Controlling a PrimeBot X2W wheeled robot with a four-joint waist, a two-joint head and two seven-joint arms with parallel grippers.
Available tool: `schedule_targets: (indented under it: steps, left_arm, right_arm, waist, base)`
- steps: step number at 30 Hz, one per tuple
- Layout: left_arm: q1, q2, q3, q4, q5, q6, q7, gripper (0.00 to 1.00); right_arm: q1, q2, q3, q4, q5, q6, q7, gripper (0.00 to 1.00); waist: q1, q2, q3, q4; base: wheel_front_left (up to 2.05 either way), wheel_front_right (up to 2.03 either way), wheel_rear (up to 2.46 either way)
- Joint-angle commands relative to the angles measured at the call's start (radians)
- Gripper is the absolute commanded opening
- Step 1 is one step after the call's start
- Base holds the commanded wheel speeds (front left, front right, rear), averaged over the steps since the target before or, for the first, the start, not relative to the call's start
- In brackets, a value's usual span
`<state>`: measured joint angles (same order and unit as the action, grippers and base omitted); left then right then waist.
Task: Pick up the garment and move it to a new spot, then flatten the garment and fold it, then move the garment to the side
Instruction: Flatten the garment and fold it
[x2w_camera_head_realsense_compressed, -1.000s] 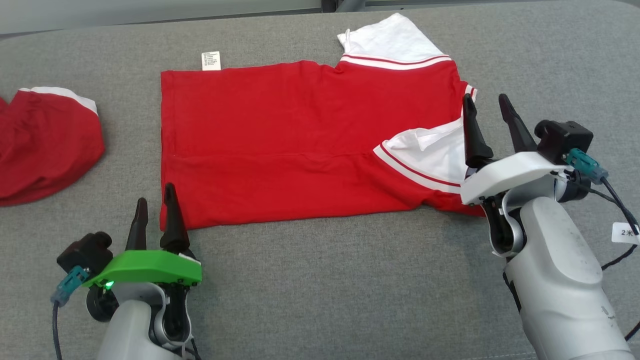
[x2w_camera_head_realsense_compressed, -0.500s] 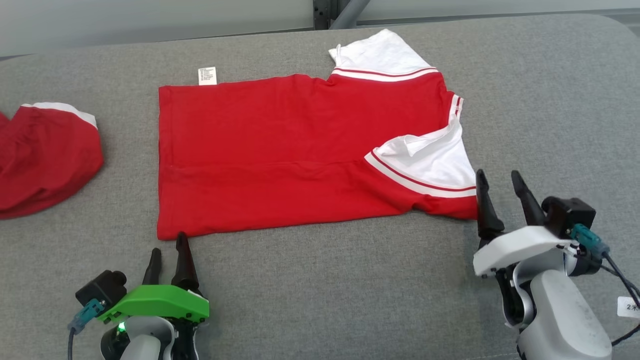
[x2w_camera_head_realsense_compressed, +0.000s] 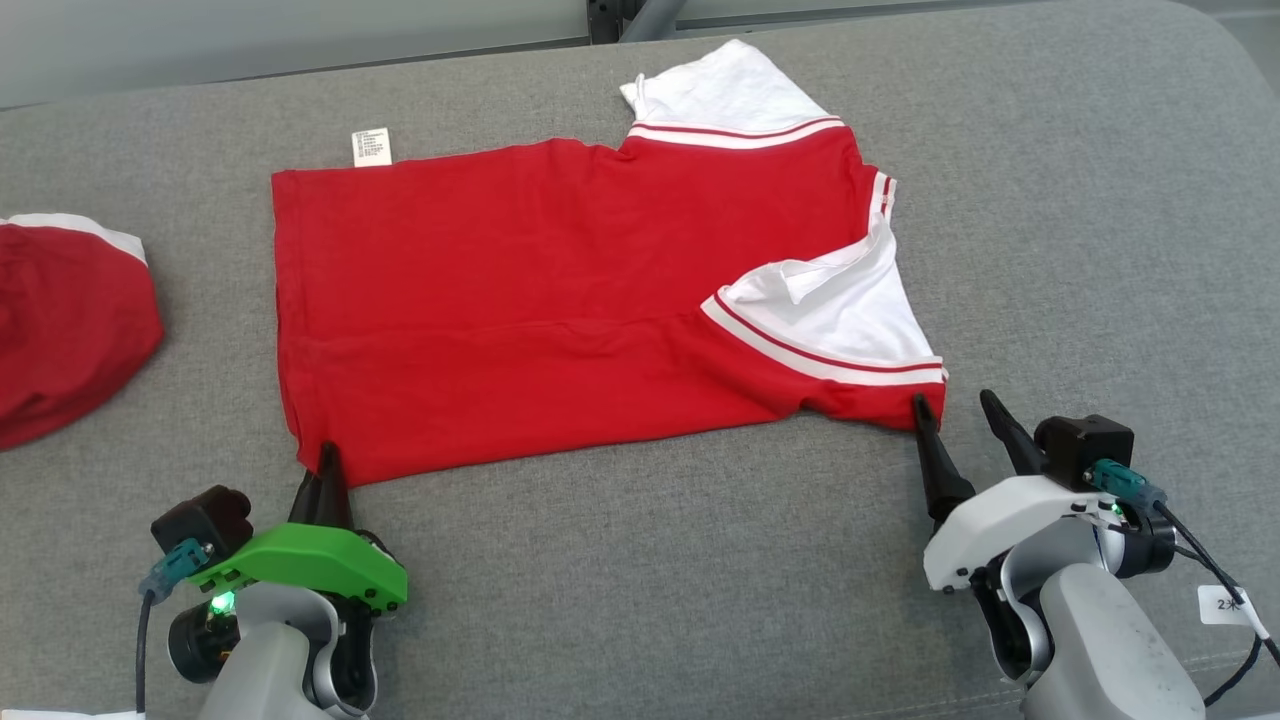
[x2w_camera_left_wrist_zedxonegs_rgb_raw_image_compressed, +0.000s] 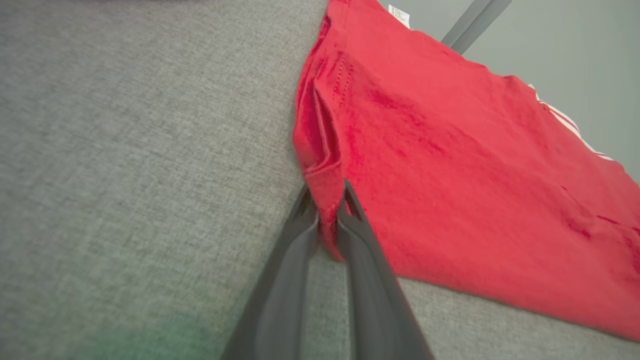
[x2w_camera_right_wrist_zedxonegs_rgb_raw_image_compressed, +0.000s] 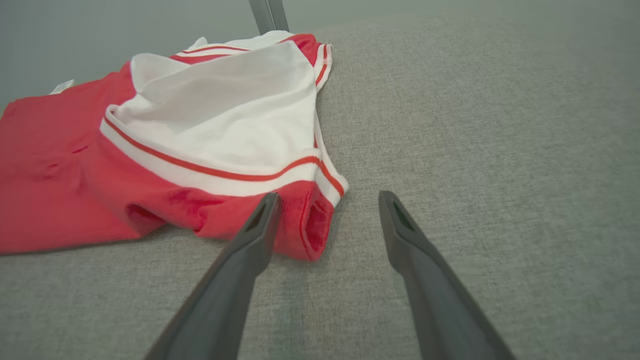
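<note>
Red cloth edged with a white band, a spare shirt (x2w_camera_head_realsense_compressed: 60, 330), is seen bunched well to the left of the left pincer (x2w_camera_head_realsense_compressed: 325, 468), apart from everything else on the grey fabric worktop (x2w_camera_head_realsense_compressed: 640, 560).

The left pincer's two dark fingers are pressed together on the nearest left corner of the garment (x2w_camera_head_realsense_compressed: 520, 300). In the left wrist view a small fold of the red hem is nipped between the tips of the left pincer (x2w_camera_left_wrist_zedxonegs_rgb_raw_image_compressed: 327, 200). From there the garment is spread flat ahead and to the right. A white label (x2w_camera_head_realsense_compressed: 371, 146) sticks out at its far edge, straight beyond this pincer.

Further right, a white sleeve (x2w_camera_head_realsense_compressed: 830, 310) with red and white stripes is laid back over the red body, and a second white sleeve (x2w_camera_head_realsense_compressed: 720, 90) juts out at the far edge.

The right pincer (x2w_camera_head_realsense_compressed: 952, 400) is spread wide at the garment's near right corner. In the right wrist view of this pincer (x2w_camera_right_wrist_zedxonegs_rgb_raw_image_compressed: 328, 196), the left finger touches the red hem. The corner lies partly in the gap, and nothing is gripped. Bare worktop lies to the right of this pincer, and a cable (x2w_camera_head_realsense_compressed: 1190, 540) runs from its wrist.
</note>
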<state>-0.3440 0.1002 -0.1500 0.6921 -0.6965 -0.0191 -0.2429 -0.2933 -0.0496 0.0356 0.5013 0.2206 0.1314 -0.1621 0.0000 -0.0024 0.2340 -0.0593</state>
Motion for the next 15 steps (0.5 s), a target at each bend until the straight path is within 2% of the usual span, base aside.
schedule_targets:
  steps: [1,15]
  left_arm:
    - [-0.011,0.014,-0.009,0.002,0.019,0.012,-0.004,0.0]
    - [0.012,0.032,-0.066,-0.079,0.081,0.047,0.003,0.0]
  right_arm:
    - [-0.009,-0.002,0.001,0.004,-0.008,-0.002,0.018,1.0]
    - [-0.043,-0.002,-0.029,0.073,0.0,-0.002,0.122,1.0]
  waist:
    - [0.0,0.0024,-0.002,0.003]
    - [0.0,0.0024,-0.012,0.053]
  base:
    - [0.0,0.0,0.0]
    - [0.0,0.0,0.0]
